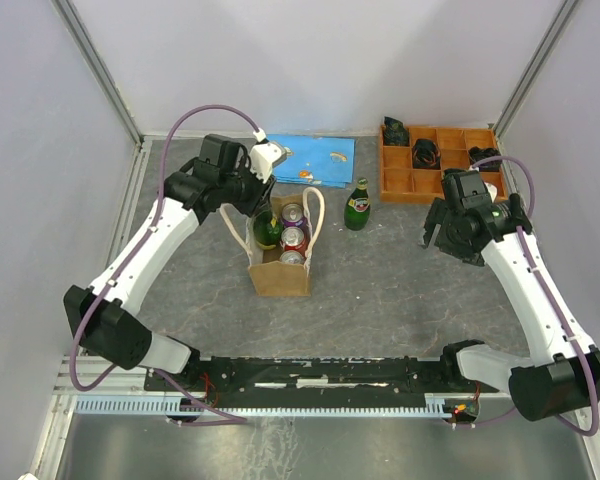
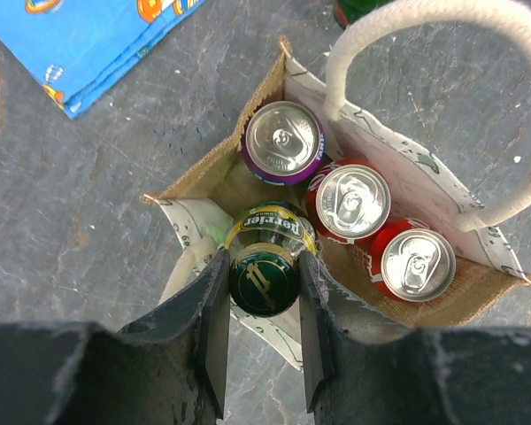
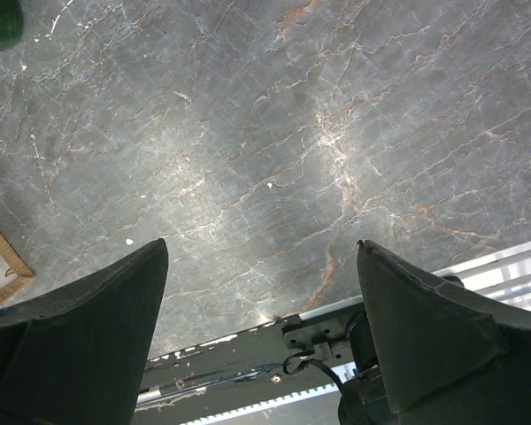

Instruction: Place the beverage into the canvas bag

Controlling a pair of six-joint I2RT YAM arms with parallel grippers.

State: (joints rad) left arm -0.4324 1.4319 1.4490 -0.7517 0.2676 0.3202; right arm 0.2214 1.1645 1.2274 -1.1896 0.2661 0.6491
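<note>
Top view: the bag (image 1: 280,268) stands upright at the centre of the table (image 1: 380,300), its handles raised. The left gripper (image 1: 263,205) sits over the bag's 11 o'clock corner. The right gripper (image 1: 438,228) hangs at 3 o'clock of the bag, well apart from it.

Left wrist view: the left gripper's (image 2: 261,266) fingers (image 2: 214,301) are clamped on the neck of a green bottle (image 2: 267,232), one on each side below the cap. The bottle is upright inside the bag (image 2: 221,164); whether its base rests on the bottom is hidden. A purple can (image 2: 283,142) lies at 12 o'clock of the bottle, and two red cans (image 2: 348,200) run toward 4 o'clock, all inside the bag.

Right wrist view: the right gripper's (image 3: 261,243) fingers are wide apart over bare table and hold nothing.

A second bottle (image 1: 357,205) stands at 2 o'clock of the bag, a blue cloth (image 1: 310,160) at 12 o'clock, and an orange tray (image 1: 400,182) at 2 o'clock.
</note>
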